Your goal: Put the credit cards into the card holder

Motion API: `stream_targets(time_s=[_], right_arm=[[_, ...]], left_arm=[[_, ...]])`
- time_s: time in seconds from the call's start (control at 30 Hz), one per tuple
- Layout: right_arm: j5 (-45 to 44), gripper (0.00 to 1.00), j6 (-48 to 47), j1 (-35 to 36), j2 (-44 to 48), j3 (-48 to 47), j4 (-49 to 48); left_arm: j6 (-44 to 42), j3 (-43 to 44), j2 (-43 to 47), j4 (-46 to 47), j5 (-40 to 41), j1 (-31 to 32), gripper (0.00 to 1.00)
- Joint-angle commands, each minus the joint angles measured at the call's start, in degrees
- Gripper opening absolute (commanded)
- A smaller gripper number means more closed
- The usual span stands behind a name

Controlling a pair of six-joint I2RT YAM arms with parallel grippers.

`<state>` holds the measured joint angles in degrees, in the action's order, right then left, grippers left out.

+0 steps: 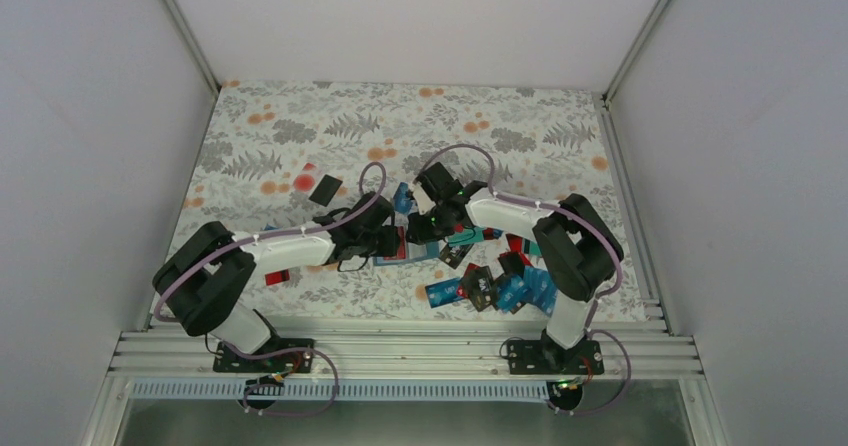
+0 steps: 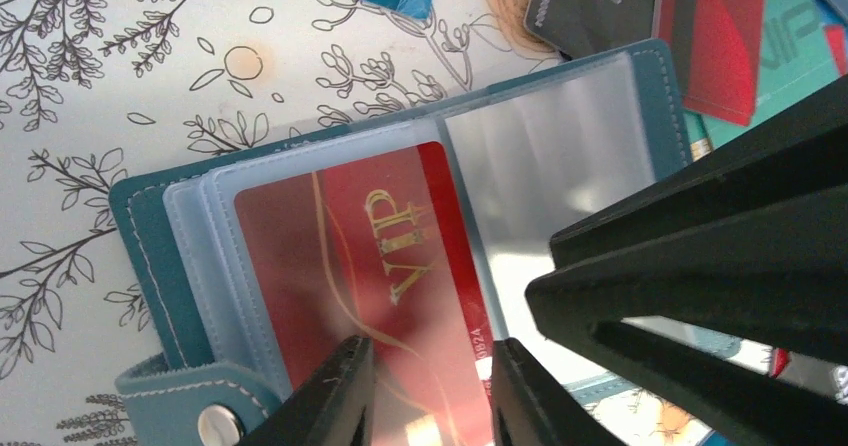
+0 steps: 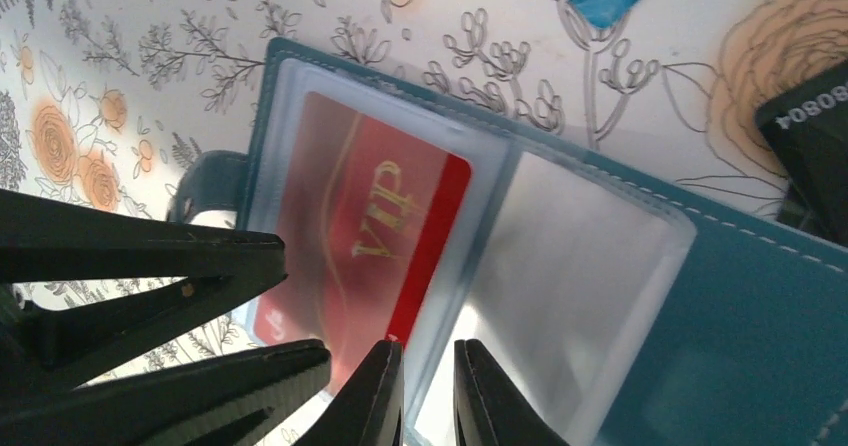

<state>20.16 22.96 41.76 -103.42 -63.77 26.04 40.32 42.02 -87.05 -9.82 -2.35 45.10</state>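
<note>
The teal-blue card holder (image 2: 150, 226) lies open on the floral cloth, its clear sleeves showing; it also shows in the right wrist view (image 3: 740, 306) and the top view (image 1: 402, 253). A red VIP card (image 2: 350, 256) sits most of the way inside the left sleeve, also seen in the right wrist view (image 3: 370, 226). My left gripper (image 2: 430, 396) is open, its fingers straddling the card's near end. My right gripper (image 3: 430, 386) is nearly closed on the sleeve pages at the fold. Both grippers meet over the holder in the top view, left (image 1: 385, 236), right (image 1: 415, 228).
Several loose blue, teal, red and black cards (image 1: 500, 286) are heaped right of the holder. A black card (image 2: 590, 6), a red card (image 2: 715, 46) and a teal card (image 2: 790, 66) lie just beyond it. A black card (image 1: 325, 189) and a red card (image 1: 278, 278) lie apart on the left.
</note>
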Motion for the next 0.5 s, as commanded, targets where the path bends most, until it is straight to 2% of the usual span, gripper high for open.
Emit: stream_targets(time_s=[0.0,0.47], right_arm=[[2.58,0.15,0.04,-1.77,0.02,2.36,-4.13],[5.96,0.1,-0.92,-3.04,-3.26,5.67,-7.67]], left_arm=[[1.35,1.05,-1.08,0.17,0.59,-0.35,0.34],[1.67,1.48,-2.12,-2.65,2.38,-0.5,0.49]])
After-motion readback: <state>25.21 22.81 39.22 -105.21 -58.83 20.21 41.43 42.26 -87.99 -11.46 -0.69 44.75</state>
